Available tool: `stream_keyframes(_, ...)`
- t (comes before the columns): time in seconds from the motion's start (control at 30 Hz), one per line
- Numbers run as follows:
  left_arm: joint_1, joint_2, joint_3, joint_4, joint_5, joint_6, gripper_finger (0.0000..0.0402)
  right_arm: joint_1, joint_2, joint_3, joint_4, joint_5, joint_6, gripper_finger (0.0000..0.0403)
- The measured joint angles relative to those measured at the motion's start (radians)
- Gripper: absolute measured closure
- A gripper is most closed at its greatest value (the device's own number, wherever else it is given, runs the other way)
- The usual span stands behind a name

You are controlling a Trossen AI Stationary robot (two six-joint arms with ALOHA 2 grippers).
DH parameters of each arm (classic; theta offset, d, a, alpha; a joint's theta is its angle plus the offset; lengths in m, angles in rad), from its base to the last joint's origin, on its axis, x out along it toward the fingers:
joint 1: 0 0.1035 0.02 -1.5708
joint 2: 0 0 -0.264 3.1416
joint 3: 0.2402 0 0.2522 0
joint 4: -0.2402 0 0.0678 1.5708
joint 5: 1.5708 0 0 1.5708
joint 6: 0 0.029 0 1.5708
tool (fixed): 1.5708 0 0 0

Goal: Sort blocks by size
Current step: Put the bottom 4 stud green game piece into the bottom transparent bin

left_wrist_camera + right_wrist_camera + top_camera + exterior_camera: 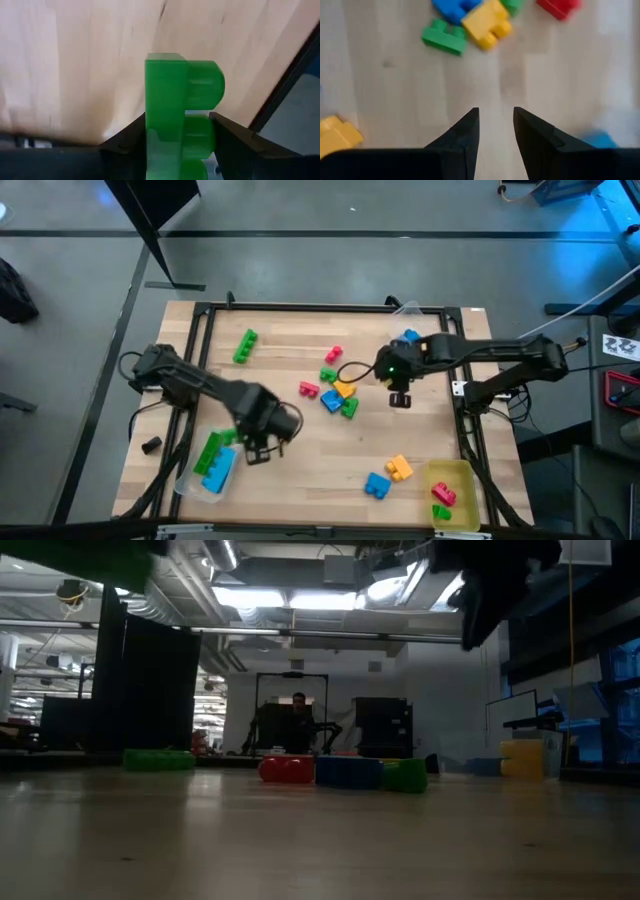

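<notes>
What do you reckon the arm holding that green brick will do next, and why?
Probably lower and release it. The left end effector is shut on a green block beside the clear tray, which already holds long green and blue blocks. The right end effector hangs open, empty.

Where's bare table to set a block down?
Free: the wood between the long green block and the left hand, and the middle front strip left of the blue block. Crowded: the central cluster beside the right hand.

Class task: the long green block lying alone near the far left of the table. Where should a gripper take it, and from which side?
Judging from above: grip the long green block at mid-length, across its narrow width, descending from overhead. It lies flat and alone, with bare table along both long sides, leaving room for fingers.
</notes>
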Motion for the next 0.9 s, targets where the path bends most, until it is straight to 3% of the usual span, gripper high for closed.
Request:
stream_keyframes(0.23, -0.172, -0.004, 0.0, -0.007, 0.0, -0.25, 0.0231, 0.0, 0.001, -0.168, 0.318, -0.112, -0.069, 0.0281)
stream_keyframes(0.43, -0.297, 0.0, -0.001, -0.007, -0.069, -0.514, 0.023, 0.0, 0.007, -0.275, 0.555, -0.12, -0.118, 0.0281)
stream_keyframes(0.57, -0.365, 0.0, -0.012, -0.007, -0.143, -0.724, 0.023, 0.0, 0.018, -0.311, 0.635, -0.132, -0.148, 0.0281)
stream_keyframes(0.7, -0.425, 0.0, -0.079, -0.006, -0.147, -0.933, 0.0229, 0.0, 0.042, -0.322, 0.666, -0.143, -0.151, 0.0281)
stream_keyframes(0.9, -0.474, 0.0, -0.19, 0.021, -0.134, -1.081, 0.0229, 0.0, 0.092, -0.322, 0.703, -0.143, -0.149, 0.0281)
